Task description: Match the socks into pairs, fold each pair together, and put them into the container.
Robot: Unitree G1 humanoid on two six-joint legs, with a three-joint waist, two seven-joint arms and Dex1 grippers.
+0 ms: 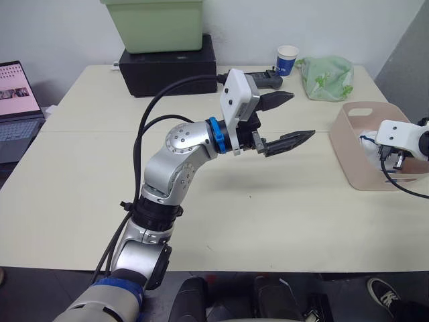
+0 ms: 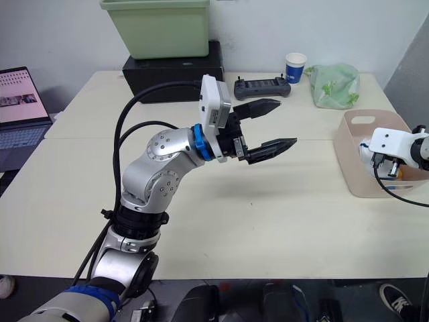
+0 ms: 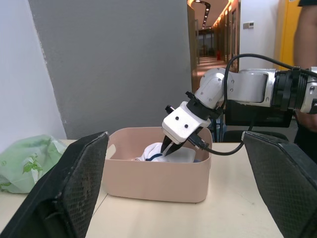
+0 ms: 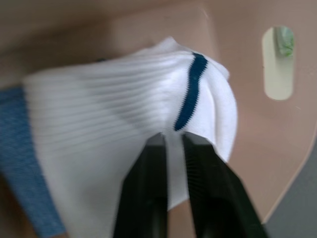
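At the table's right edge stands the pale pink container (image 1: 348, 144). My right gripper (image 1: 391, 163) reaches down into it. In the right wrist view that gripper (image 4: 171, 136) is shut on a white sock (image 4: 109, 114) with a dark blue mark, pinching its fabric between the fingertips. A light blue sock (image 4: 25, 163) lies beside the white one inside the container (image 4: 257, 148). My left gripper (image 1: 301, 114) hangs open and empty in mid-air above the middle of the table, pointing toward the container (image 3: 153, 181).
Along the table's back stand a light green bin (image 1: 157, 23) on a black box (image 1: 167, 67), a remote controller (image 1: 265, 80), a paper cup (image 1: 287, 59) and a pale green bag (image 1: 326, 77). A laptop (image 1: 17, 107) sits far left. A person's shoe (image 1: 385, 295) shows below the table's front right.
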